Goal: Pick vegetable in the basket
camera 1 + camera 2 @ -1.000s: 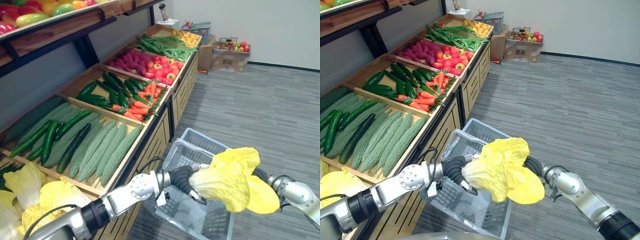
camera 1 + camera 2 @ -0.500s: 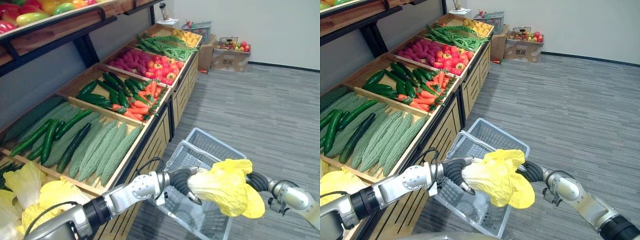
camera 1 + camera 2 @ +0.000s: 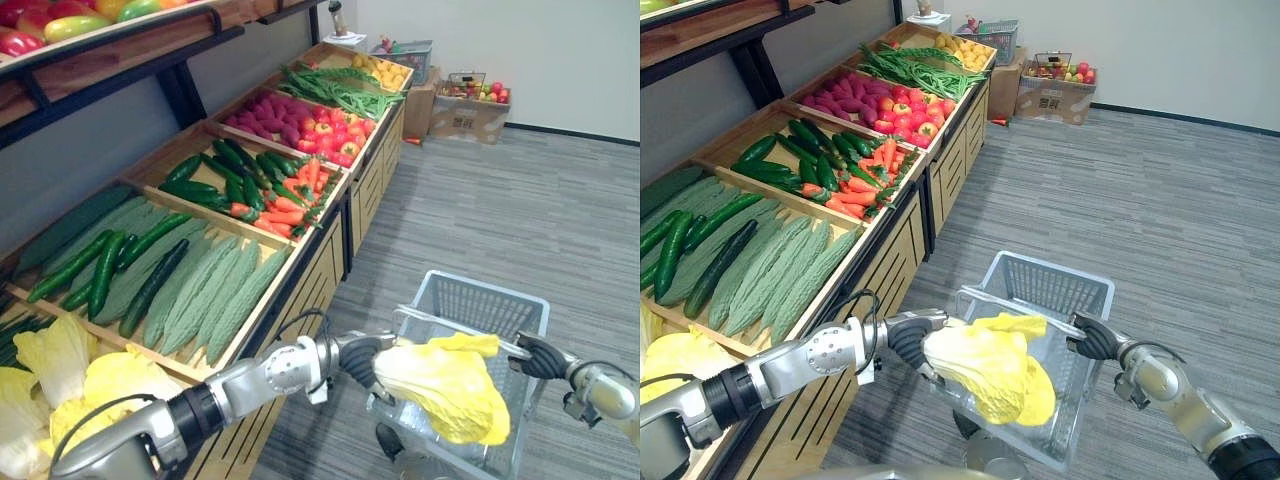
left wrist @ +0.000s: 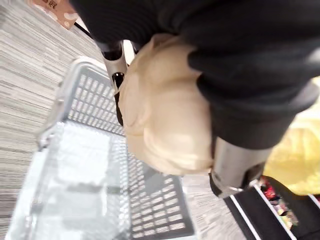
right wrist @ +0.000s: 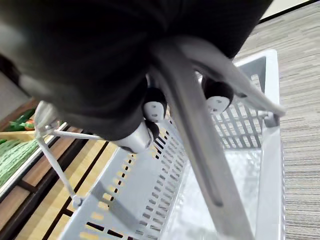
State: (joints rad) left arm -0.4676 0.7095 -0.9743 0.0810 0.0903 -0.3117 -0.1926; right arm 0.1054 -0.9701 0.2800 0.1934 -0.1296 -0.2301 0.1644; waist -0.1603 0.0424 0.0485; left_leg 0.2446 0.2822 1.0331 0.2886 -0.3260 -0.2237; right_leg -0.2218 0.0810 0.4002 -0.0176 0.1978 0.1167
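- Two hands are busy over a grey plastic basket (image 3: pixel 1052 287) that hangs above the grey carpet beside a wooden produce stand (image 3: pixel 310 275).
- The left hand (image 3: pixel 908 340) reaches out from the stand side, and its fingers (image 4: pixel 231 167) are curled round the pale stem end of a yellow napa cabbage (image 3: pixel 985 370).
- The cabbage is clear of the stand and hangs over the basket's open top, at the side nearer the stand. Its yellow leaves droop toward the inside.
- I cannot tell whether any leaf touches the basket's mesh wall or bottom.
- The right hand (image 3: pixel 1095 340) is at the basket's far side. Its dark-tipped fingers (image 5: pixel 217 96) are wrapped round the raised grey handle (image 5: pixel 200 145), which crosses the basket just behind the top of the cabbage.
- The stand's slanted crates hold, from near to far:
  - more yellow cabbages (image 3: pixel 90 385)
  - cucumbers (image 3: pixel 100 275)
  - bitter gourds (image 3: pixel 215 295)
  - dark green peppers (image 3: pixel 225 175) beside carrots (image 3: pixel 290 205)
  - purple sweet potatoes (image 3: pixel 270 110) beside red and yellow bell peppers (image 3: pixel 335 140)
  - green beans (image 3: pixel 335 85)
- A cardboard box (image 3: pixel 470 115) topped with fruit stands against the far wall.
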